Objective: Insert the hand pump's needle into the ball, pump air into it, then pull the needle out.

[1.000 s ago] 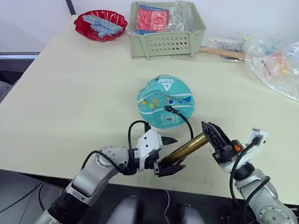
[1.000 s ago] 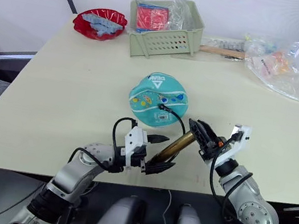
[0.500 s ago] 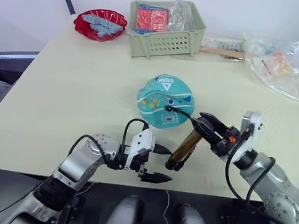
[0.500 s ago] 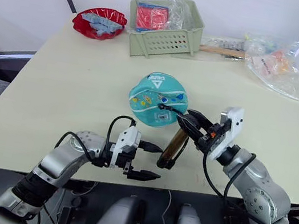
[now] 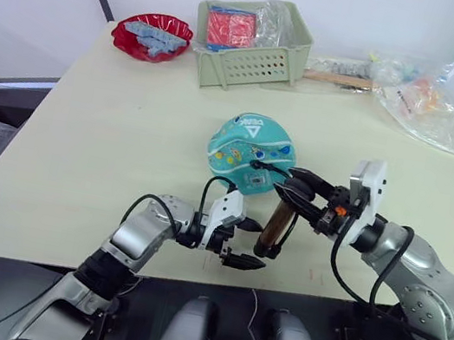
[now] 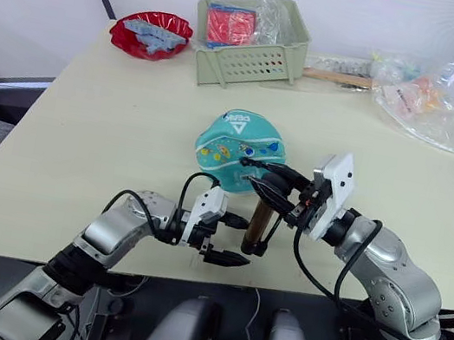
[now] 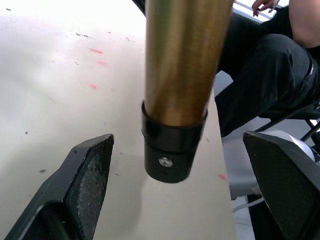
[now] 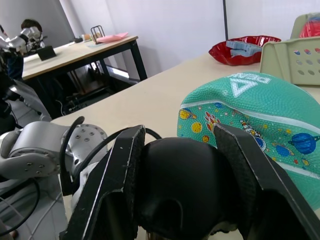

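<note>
The hand pump (image 5: 277,226) is held nearly upright at the near edge of the table (image 5: 109,140), its black foot end resting on or just above the tabletop and its gold-bronze barrel rising to the black T-handle. The handle is clamped between the two fingers of the right hand (image 5: 294,191), as the right wrist view shows, with the black knob filling the gap between the finger pads (image 8: 122,170).

The left hand (image 5: 236,240) is spread wide beside the pump's foot, one finger on each side of the foot and neither touching it; in the left wrist view the barrel and black foot cap (image 7: 172,150) hang between the two separated fingers.

The teal ball (image 5: 252,153), printed with planets and a white logo, lies on the table just behind the pump. The thin black hose (image 5: 269,170) runs from the pump's foot end, up beside the barrel, to the ball's near face, where the needle seems to be seated, though the tip itself is too small to be made out.
</note>
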